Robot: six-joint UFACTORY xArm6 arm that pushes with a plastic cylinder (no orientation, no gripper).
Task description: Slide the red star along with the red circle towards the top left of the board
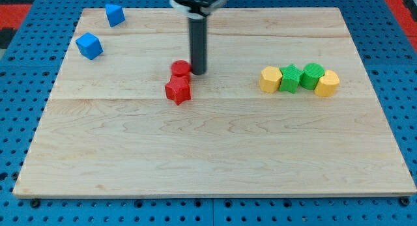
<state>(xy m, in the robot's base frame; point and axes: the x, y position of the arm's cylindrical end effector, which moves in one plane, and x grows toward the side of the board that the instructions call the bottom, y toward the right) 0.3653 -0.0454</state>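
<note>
Pincer talk first: we carry none, only a straight dark rod, so nothing on us is spread, pressed together or pinching anything. Our rod comes down from the view's top, and my tip (197, 72) sits on the board just to the view's right of the red circle (180, 68), close enough that we cannot tell whether it touches it or stands a hair apart.

Now from the biggest thing down. We have the wooden board (215, 154) filling most of the view, pale planks lying on a blue pegboard surface (19, 213) that shows all around its edges.

Over on the view's right, a row of four blocks sits packed side by side: a yellow block (269, 79) at the view's left end, then a green star (290, 78), then a green block (313, 75) with a rounded top, then a second yellow block (328, 83) closing the row.

Up in the view's top left corner we spot two blue blocks, well apart from everything else: the lower blue cube (89, 45) and the upper blue triangle (115, 15) near the board's top edge.

And the task's pair, near the board's middle: the red star (177, 90) sits right below the red circle, the two touching.
</note>
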